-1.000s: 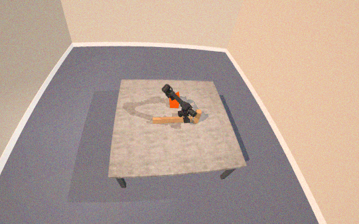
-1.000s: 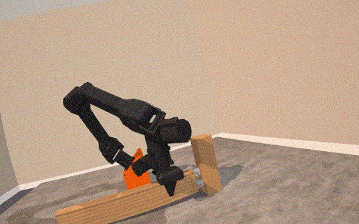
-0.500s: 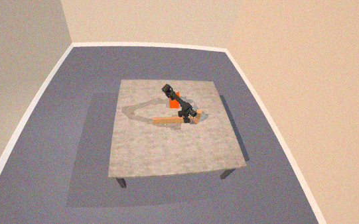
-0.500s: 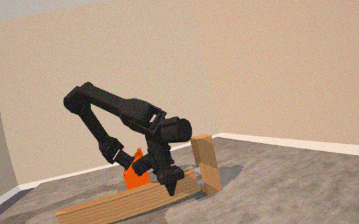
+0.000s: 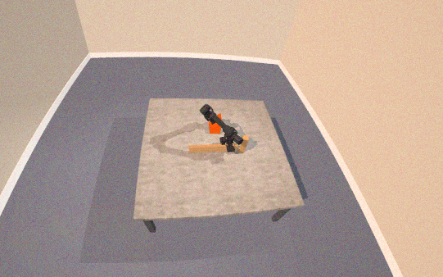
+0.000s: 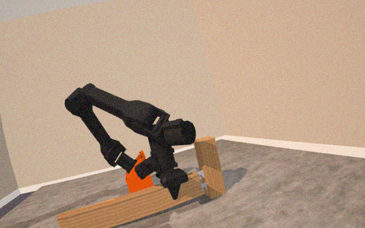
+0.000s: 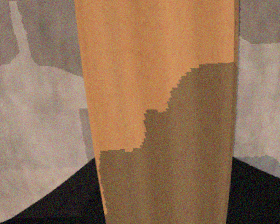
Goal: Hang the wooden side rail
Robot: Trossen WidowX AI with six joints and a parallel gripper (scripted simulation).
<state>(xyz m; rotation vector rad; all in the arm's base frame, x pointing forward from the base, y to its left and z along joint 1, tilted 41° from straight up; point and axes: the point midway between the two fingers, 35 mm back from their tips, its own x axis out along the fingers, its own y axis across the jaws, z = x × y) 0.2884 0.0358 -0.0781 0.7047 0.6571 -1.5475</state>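
Note:
The wooden side rail [image 5: 206, 147] [image 6: 121, 209] [image 7: 157, 96] lies slanted, its far end low on the table and its hooked end raised at the headboard post [image 5: 243, 143] [image 6: 210, 165]. The post stands upright but leans. Two steel hooks [image 6: 201, 179] on the rail's end sit at the post's slot; the pins are hidden. My gripper [image 5: 229, 144] [image 6: 175, 185] is shut on the rail near its hooked end. In the wrist view the rail fills the middle and the black fingers show at the lower left and right.
The arm's orange base [image 5: 214, 125] [image 6: 138, 177] stands behind the rail. The grey table [image 5: 172, 188] [image 6: 300, 195] carries everything; its edges are far from the post.

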